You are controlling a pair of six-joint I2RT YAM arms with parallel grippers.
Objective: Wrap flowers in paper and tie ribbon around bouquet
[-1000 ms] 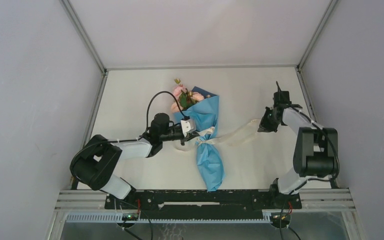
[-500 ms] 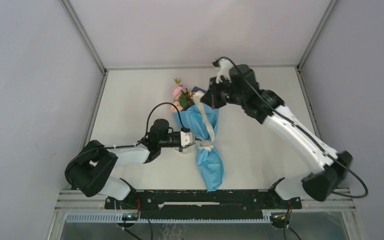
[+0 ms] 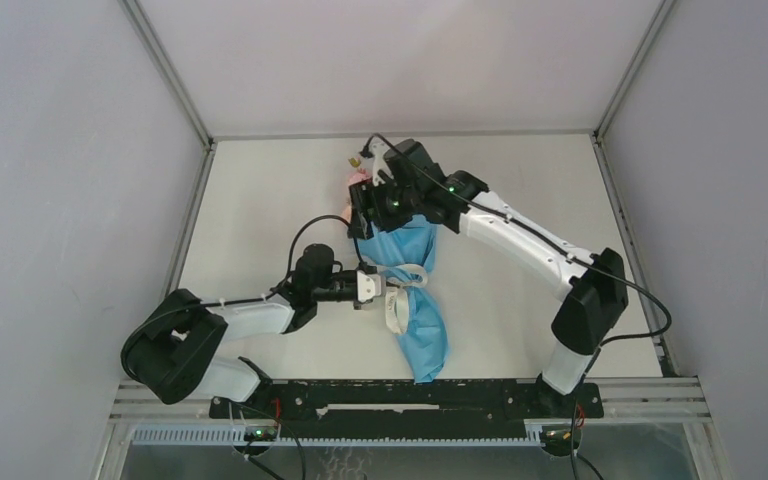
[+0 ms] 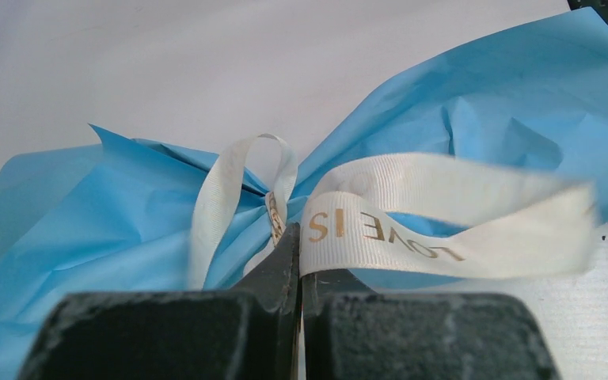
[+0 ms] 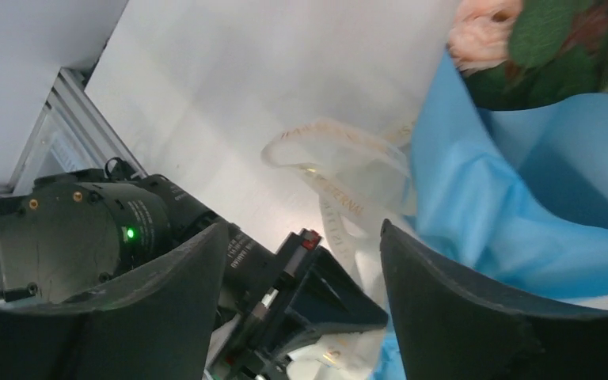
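- While the bouquet (image 3: 417,305) lies on the table (image 3: 260,200) between the two arms, wide end away from the bases, we judge the tie unfinished: the ribbon (image 4: 412,202) only loops loosely at the pinched waist.
- We see the left pincer (image 4: 299,265) clamped tight on the ribbon just beside that waist, with a printed length running off to one side of the jaws.
- We see the right pincer (image 5: 301,261) spread wide with nothing between its fingers, hovering over the wide end near the flowers (image 5: 483,32).
- Risk: with only one end pinched, any pull from the left could drag the loop off the waist, or slide the whole light cone across the table.
- Risk: the right pincer sits close to the blooms. A low approach could crush petals or snag the paper (image 4: 483,103) instead of the ribbon.
- Risk: the loose loops lie tangled near the left pincer, so a grab there may catch two strands or bump the left arm.
- Materials: the ribbon is flat cream woven fabric with gold lettering, limp and prone to twisting.
- Materials: the paper is thin sky-blue sheet, creased and crumpled at the waist, flaring either side. We expect it to tear or dent easily.
- Materials: the flowers are soft pale pink rose heads with green leaves.
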